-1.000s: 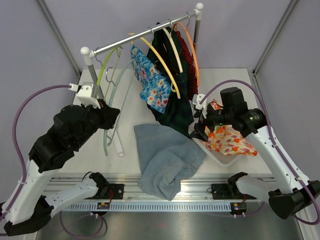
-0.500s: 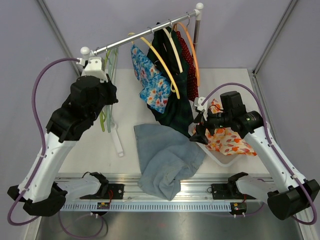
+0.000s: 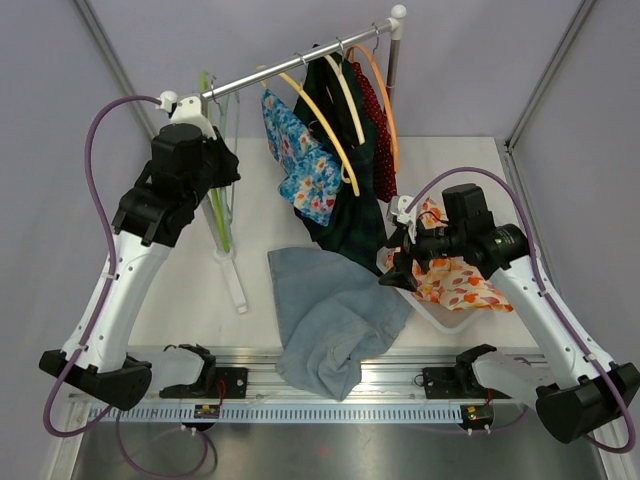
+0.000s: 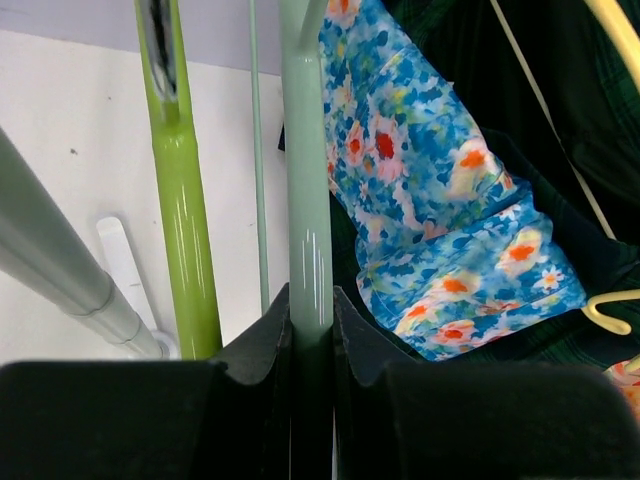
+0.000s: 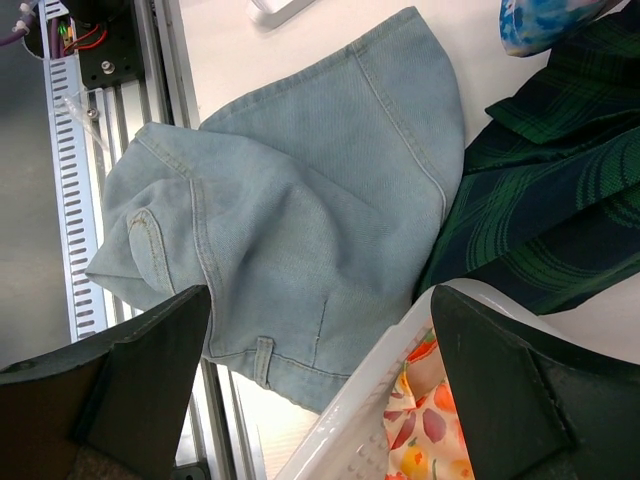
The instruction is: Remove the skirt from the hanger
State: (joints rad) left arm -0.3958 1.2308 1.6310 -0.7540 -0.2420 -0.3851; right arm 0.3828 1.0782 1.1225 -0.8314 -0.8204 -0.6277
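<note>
A light-blue denim skirt [image 3: 335, 315] lies crumpled on the table, draping over the front edge; it also shows in the right wrist view [image 5: 300, 200]. My left gripper [image 3: 222, 170] is raised by the left end of the rail [image 3: 290, 70] and is shut on a pale green hanger [image 4: 305, 180], which stands upright between its fingers. A lime green hanger [image 4: 185, 220] hangs beside it. My right gripper [image 3: 400, 262] is open and empty, hovering over the skirt's right edge and the rim of a white tray [image 5: 370, 400].
A blue floral garment [image 3: 305, 165], a dark green plaid garment [image 3: 350, 220] and a red one hang on yellow, cream and orange hangers. The tray [image 3: 440, 318] holds an orange-patterned cloth [image 3: 460, 280]. The rack's white foot stands on the table.
My left arm has swung back to the rail's left end, carrying the pale green hanger with it. The right arm has barely moved.
</note>
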